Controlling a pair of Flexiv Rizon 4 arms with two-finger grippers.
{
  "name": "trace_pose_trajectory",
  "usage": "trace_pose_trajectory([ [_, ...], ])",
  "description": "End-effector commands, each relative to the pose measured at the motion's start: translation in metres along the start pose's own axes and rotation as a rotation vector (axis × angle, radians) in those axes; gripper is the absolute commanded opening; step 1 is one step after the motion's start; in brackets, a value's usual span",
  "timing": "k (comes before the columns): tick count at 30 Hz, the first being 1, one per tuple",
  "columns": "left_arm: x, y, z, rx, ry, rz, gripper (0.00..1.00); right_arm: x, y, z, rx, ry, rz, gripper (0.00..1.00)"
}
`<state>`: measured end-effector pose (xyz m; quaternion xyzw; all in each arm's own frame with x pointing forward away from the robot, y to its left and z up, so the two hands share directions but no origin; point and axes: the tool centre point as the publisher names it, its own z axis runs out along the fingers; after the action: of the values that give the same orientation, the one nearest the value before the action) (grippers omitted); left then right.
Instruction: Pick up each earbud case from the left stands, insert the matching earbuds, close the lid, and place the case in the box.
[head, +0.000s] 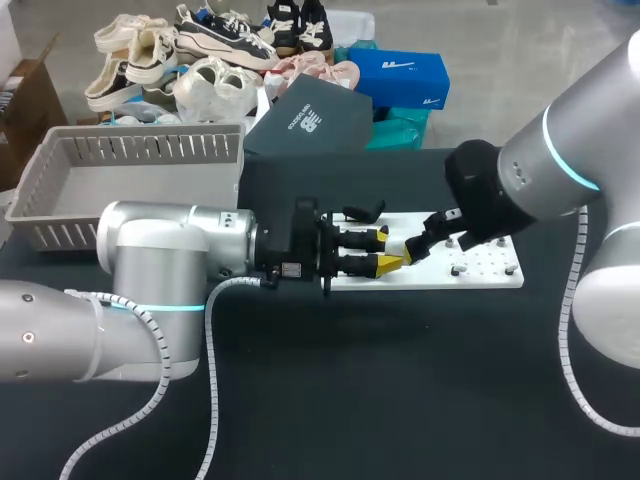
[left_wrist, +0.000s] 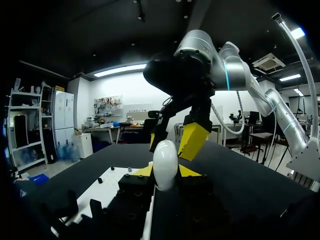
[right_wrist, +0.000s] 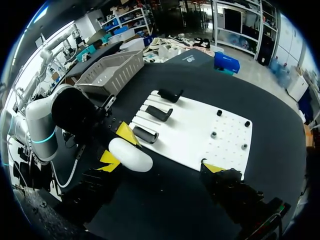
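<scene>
A black tabletop is carrying a flat white board with three black stands and small pegs. A grey slatted basket is sitting at the far left. The left fingers are clamping the earbud case from both sides, just off the board's edge near the stands. The right fingers are standing wide apart, one yellow tip just beside the case. The case is showing a smooth, white, egg-like shell.

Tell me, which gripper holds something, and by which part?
The left gripper holds the white earbud case near one end, between its fingertips. The right gripper holds nothing.
</scene>
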<state>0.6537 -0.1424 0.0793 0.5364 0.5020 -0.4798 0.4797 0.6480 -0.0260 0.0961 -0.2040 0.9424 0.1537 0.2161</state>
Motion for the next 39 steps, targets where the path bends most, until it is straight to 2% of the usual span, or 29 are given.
trace_pose_trajectory([
  [1,0.001,-0.001,0.0,-0.002,-0.002,0.001,0.0,0.001,0.0,-0.001,0.014,-0.013,0.006,1.0],
  [12,0.001,-0.001,0.0,-0.002,-0.002,0.001,0.0,-0.005,0.002,-0.005,0.02,-0.021,0.004,1.0],
  [21,0.001,-0.001,0.0,-0.002,-0.002,0.001,0.0,-0.023,-0.006,-0.016,0.069,-0.067,-0.005,1.0],
  [25,0.001,-0.001,0.0,-0.002,-0.002,0.001,0.0,-0.028,-0.011,-0.031,0.132,-0.105,-0.016,1.0],
  [29,0.001,-0.001,0.0,-0.002,-0.002,0.001,0.0,-0.024,-0.025,-0.045,0.225,-0.119,-0.011,1.0],
  [34,0.001,-0.001,0.0,-0.002,-0.002,0.001,0.0,-0.01,-0.05,-0.051,0.356,-0.095,0.01,1.0],
  [39,0.001,-0.001,0.0,-0.002,-0.002,0.001,0.0,0.008,-0.07,-0.048,0.441,-0.052,0.045,1.0],
])
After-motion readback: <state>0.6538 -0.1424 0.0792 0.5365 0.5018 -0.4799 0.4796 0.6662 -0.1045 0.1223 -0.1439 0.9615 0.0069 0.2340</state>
